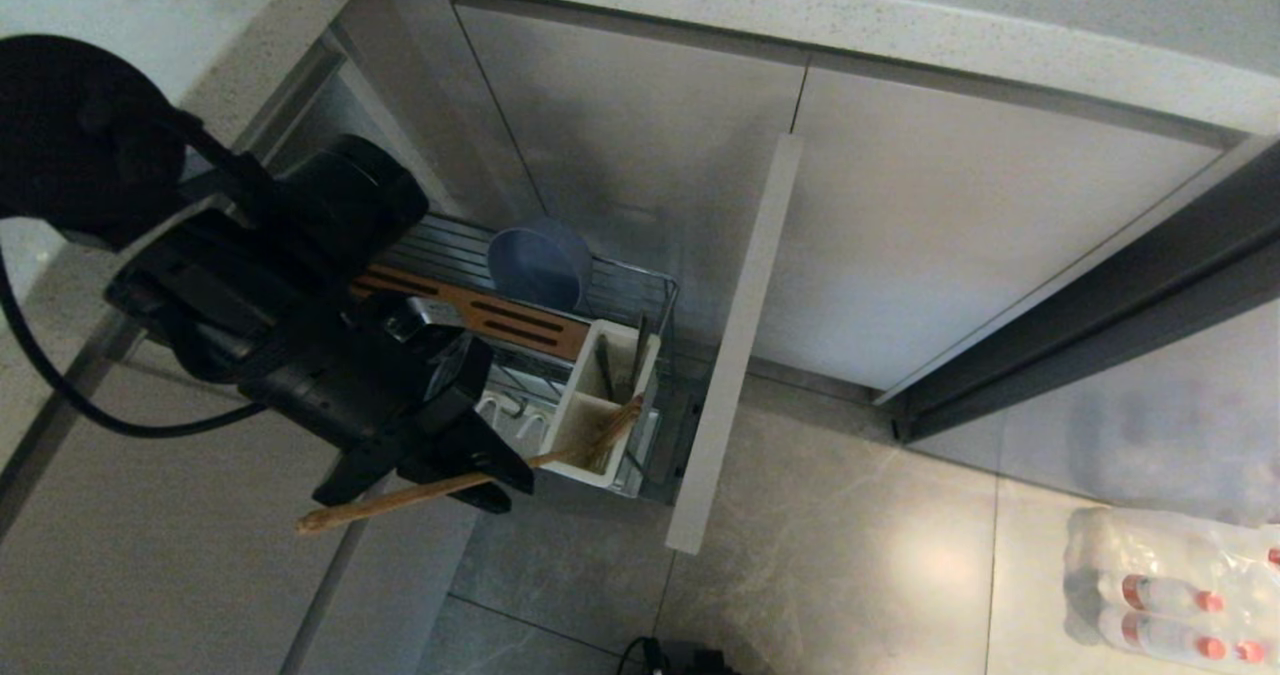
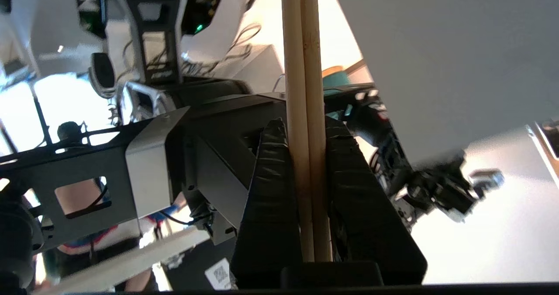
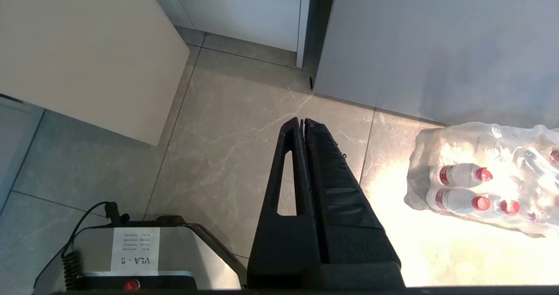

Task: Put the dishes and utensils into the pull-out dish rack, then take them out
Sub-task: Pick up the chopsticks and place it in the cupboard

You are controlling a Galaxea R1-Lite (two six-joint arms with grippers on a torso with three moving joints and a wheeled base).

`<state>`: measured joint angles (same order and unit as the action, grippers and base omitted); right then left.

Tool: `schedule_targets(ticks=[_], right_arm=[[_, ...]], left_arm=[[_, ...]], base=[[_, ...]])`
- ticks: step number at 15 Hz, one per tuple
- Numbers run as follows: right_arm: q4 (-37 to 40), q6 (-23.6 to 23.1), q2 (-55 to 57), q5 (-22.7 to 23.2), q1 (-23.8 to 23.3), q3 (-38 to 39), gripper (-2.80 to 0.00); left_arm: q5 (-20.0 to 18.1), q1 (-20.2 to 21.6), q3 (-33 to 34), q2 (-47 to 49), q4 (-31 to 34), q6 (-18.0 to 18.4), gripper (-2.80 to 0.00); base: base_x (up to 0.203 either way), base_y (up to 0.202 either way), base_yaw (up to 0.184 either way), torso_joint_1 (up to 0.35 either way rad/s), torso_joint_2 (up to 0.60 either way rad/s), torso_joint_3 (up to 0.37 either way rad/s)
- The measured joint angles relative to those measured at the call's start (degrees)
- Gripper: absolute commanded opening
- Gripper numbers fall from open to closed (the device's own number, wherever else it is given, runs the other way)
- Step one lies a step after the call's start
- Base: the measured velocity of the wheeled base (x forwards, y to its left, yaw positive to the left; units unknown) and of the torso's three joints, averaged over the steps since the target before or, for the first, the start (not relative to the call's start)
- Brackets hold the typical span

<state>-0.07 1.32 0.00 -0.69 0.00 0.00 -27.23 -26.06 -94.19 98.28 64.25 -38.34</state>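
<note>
A kitchen corner with pale cabinet fronts, a speckled stone counter and grey marbled floor tiles; the pull-out dish rack stands drawn out of the cabinet run, its beige front panel edge-on to the head camera. Taking the white utensil caddy at the panel end of the rack as the landmark: the blue bowl lies tipped on its side on the wires behind the caddy, the brown slotted wooden strip runs back from the caddy along the rack, and a dark slim utensil — likely the fork — stands in the caddy's rear compartment. No plate is visible.

The left gripper sits low beside the caddy, on the side away from the panel, its fingers clenched on the pair of chopsticks. The sticks lie steeply slanted, their far tips inside the caddy's front compartment, the handle ends jutting out past the gripper.

Judged from this, the chopsticks are either going in or coming out. To do it well, the pair should travel along its own length — not swing sideways against the caddy wall — with the grip kept firm so the two sticks stay together.

The right gripper hangs over the floor, well away from the caddy, fingers pressed together and holding nothing, near a shrink-wrapped pack of bottles.
</note>
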Motion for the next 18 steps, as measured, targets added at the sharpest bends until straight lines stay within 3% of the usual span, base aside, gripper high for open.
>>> schedule_targets(ticks=[9, 18], right_arm=[[0.00, 0.00, 0.00, 0.00, 0.00, 0.00, -2.80], [0.00, 0.00, 0.00, -0.02, 0.00, 0.00, -2.80]], left_arm=[[5.99, 1.14, 2.34, 8.32, -9.02, -1.78, -2.80], [5.21, 1.58, 1.90, 12.76, -17.59, -1.68, -2.80]], base=[[0.000, 0.000, 0.000, 0.000, 0.00, 0.000], [0.000, 0.000, 0.000, 0.000, 0.00, 0.000]])
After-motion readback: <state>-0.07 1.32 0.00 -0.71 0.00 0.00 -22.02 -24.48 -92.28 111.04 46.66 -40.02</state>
